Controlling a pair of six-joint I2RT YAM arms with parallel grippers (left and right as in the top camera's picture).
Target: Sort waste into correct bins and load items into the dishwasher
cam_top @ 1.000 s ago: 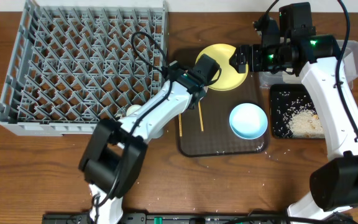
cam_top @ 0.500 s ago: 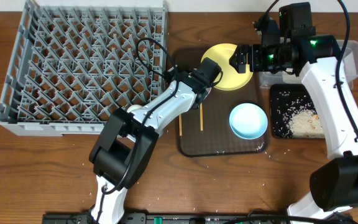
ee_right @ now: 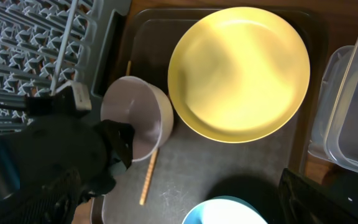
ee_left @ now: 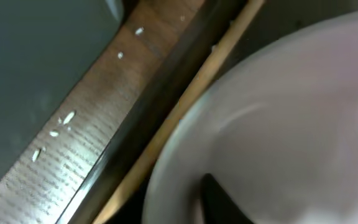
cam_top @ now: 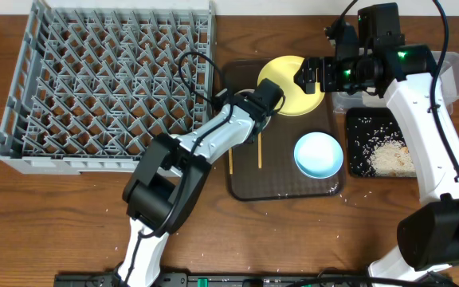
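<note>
White round bowl [ee_right: 143,118] sits upright on the far left part of the dark brown serving tray [cam_top: 285,187], just left of the round yellow plate [ee_right: 238,71]. Our left end effector [ee_right: 114,142] meets its near-left rim with one finger inside, so the bowl lies right and far of it. We cannot tell whether it is clenched yet. Our right end effector [cam_top: 309,76] hangs released over the plate. We judge the left arm nearer, and the grey plastic peg rack [cam_top: 110,88] lies to its left.

A wooden table [cam_top: 54,223] bears grey dish rack [cam_top: 106,84], brown serving tray [cam_top: 281,185], clear tub [cam_top: 453,65], black tray [cam_top: 350,153].
</note>
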